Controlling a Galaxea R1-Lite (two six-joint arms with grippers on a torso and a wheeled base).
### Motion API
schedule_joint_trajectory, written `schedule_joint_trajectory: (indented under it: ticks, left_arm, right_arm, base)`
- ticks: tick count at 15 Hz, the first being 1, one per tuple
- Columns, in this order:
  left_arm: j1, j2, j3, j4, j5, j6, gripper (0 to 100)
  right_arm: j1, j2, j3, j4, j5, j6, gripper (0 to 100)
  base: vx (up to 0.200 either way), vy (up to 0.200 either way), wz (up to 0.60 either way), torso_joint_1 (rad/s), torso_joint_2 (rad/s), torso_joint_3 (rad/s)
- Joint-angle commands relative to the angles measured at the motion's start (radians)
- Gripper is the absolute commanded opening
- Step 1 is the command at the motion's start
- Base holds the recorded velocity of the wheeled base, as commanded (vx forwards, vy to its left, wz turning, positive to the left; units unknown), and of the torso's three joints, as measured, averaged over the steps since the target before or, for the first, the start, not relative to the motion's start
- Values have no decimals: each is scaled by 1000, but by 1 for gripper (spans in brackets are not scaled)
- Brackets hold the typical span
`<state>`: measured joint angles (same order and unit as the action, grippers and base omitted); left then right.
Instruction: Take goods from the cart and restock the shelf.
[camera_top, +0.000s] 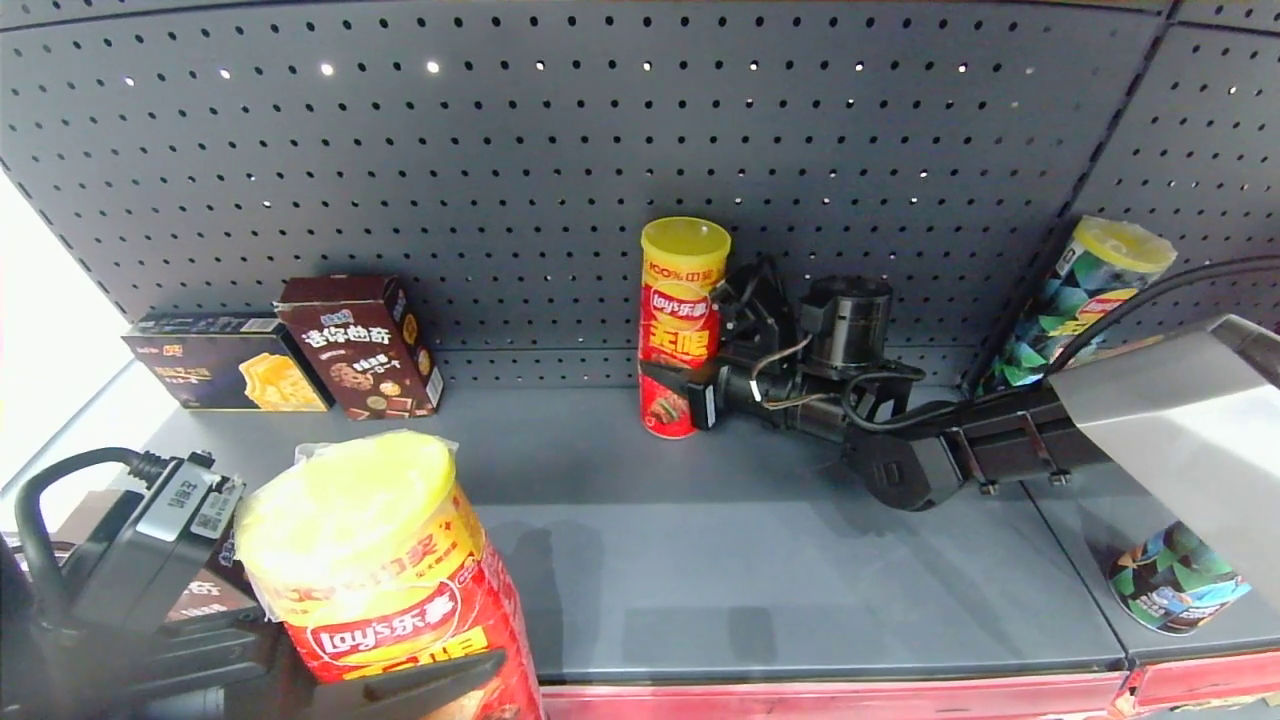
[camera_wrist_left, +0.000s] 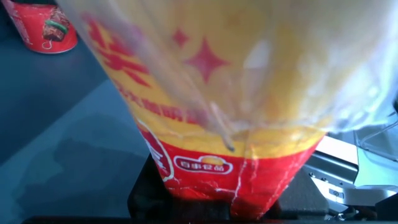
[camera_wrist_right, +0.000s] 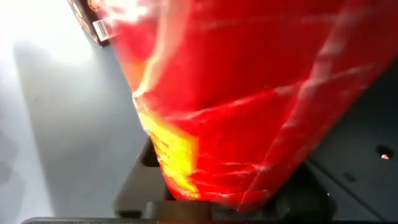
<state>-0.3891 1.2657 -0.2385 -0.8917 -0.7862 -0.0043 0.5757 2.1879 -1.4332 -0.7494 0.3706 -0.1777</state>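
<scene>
- Chip can (camera_top: 682, 330) is standing on shelf (camera_top: 720, 570), clamped in right gripper (camera_top: 680, 392); release pending.
- Second chip can (camera_top: 370, 560) is waiting, gripped by left gripper (camera_top: 400, 675); unplaced.

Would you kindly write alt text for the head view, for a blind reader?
The right gripper clasps an upright red can at the back of a grey shelf; the left gripper holds a second red can near the front. Two boxes stand back left, and patterned cans sit at right.

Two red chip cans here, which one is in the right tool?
The back red can by the pegboard; the right tool clamps its lower half. The other red can is up front.
</scene>
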Motion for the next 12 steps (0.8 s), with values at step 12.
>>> schedule_joint_trajectory:
  ticks: [12]
  left_arm:
    - [0,0,-1,-1,-1,0,0]
  right_arm:
    - [81,-436,573,-133,151,-8,0]
  base:
    - [0,0,0,0,0,0]
